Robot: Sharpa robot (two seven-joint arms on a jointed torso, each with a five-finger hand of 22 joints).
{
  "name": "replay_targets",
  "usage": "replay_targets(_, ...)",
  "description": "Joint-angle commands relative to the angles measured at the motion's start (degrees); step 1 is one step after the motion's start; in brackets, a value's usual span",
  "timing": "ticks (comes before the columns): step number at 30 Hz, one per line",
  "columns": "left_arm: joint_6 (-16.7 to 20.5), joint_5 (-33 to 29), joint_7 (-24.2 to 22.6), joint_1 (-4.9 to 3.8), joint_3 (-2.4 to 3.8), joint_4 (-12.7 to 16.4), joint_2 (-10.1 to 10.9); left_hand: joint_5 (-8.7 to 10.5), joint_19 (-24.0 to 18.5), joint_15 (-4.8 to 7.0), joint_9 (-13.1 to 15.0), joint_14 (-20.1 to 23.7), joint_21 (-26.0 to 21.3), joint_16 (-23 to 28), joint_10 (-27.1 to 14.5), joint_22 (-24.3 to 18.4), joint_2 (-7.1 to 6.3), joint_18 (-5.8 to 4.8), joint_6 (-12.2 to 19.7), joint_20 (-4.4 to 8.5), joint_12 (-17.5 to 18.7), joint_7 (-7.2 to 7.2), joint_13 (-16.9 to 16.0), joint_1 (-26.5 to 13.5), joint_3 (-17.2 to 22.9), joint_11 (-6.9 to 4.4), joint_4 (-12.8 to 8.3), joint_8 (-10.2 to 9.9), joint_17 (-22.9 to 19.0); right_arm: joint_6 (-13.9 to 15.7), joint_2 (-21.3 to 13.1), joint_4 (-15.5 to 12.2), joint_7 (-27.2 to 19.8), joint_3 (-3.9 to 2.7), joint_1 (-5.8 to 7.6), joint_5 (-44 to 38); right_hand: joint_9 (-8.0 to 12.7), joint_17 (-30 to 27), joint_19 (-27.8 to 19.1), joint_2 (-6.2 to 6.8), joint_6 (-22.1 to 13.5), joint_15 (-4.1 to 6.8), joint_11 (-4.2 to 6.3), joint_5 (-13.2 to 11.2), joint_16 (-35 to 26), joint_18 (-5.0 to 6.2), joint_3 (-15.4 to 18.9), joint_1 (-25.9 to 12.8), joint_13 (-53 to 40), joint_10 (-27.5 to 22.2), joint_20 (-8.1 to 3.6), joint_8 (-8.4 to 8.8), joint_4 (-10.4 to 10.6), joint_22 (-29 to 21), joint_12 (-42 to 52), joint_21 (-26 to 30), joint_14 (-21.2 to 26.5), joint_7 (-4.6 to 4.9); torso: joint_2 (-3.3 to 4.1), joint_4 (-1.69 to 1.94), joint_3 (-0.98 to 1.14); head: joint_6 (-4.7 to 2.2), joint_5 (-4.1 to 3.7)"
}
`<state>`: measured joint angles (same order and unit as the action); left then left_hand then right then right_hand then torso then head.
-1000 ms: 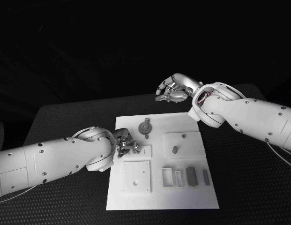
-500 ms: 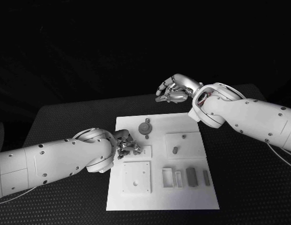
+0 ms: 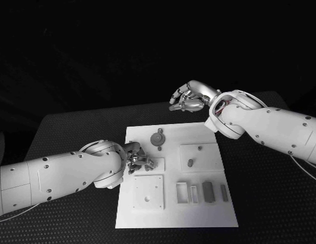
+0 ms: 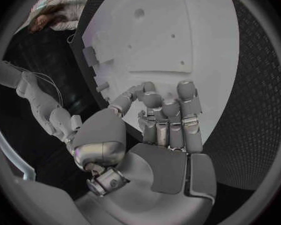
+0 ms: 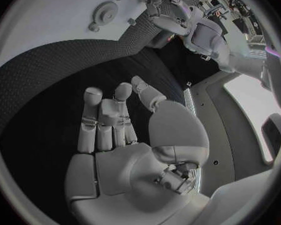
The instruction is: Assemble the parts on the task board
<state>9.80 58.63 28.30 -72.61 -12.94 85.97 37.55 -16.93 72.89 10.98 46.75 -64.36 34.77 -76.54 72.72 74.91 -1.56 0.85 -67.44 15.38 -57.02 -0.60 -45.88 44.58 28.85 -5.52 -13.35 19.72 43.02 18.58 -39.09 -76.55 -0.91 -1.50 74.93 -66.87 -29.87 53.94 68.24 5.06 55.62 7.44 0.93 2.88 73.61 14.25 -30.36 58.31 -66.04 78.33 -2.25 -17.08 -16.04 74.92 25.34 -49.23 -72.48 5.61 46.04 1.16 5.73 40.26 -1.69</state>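
Observation:
The white task board [image 3: 174, 208] lies in the middle of the table. A round grey part [image 3: 157, 138] sits near its far edge, and a small grey peg [image 3: 190, 162] stands in a raised square plate. My left hand [image 3: 138, 158] hovers low over the board's left edge beside a small square block [image 3: 159, 163]. Its fingers [image 4: 168, 116] are curled in with the thumb tip against them, and whatever lies between is hidden. My right hand [image 3: 189, 97] hangs raised beyond the board's far edge, fingers [image 5: 106, 116] apart and palm bare.
A square plate with holes [image 3: 148, 191] and several narrow slots and grey bars [image 3: 207, 191] fill the board's near half. Black table [image 3: 69, 132] surrounds the board on all sides. From the right wrist, the board [image 5: 47, 30] lies far beyond the fingers.
My left hand has crept slightly to the right, further over the board's left edge. The right arm has not moved.

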Motion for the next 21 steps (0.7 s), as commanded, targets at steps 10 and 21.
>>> replay_targets(10, 0.8, -0.3, -0.7, 0.09, 0.01, 0.3, 0.3, -6.12, 0.0, 0.07, 0.3, 0.5, 0.2, -0.7, -0.2, 1.2, 5.33, 0.81, -0.9, 0.37, -0.5, 0.97, 0.3, 3.4, 2.6, -0.37, -2.6, -0.6, -0.7, -0.7, 0.0, 0.0, -0.2, -0.04, -0.11, 0.0, -0.1, 0.0, -0.1, 0.12, -0.5, -0.27, 0.03, -0.1, -0.2, 0.75, 0.2, -0.5, -0.1, -0.4, -0.24, 0.27, 0.2, 0.7, -0.4, 0.4, 0.3, -0.03, 0.02, 0.0, -0.01, -0.06, 0.04)
replay_targets(21, 2.1, -0.3, -0.8, 0.09, 0.22, 0.2, 0.8, -4.65, 0.0, 0.02, 0.3, 0.6, 0.2, -0.8, -0.2, 1.2, 5.51, 0.73, -0.9, 0.36, -0.5, 1.05, 0.4, 3.7, 3.1, -0.29, -2.5, -0.8, -0.9, -0.8, 0.0, 0.1, -0.3, -0.04, -0.15, 0.0, -0.1, 0.0, -0.1, 0.11, -0.5, -0.27, 0.03, -0.1, -0.2, 0.75, 0.2, -0.5, -0.1, -0.4, -0.24, 0.28, 0.2, 0.7, -0.4, 0.4, 0.3, -0.03, -0.02, -0.04, 0.01, -0.16, 0.07)
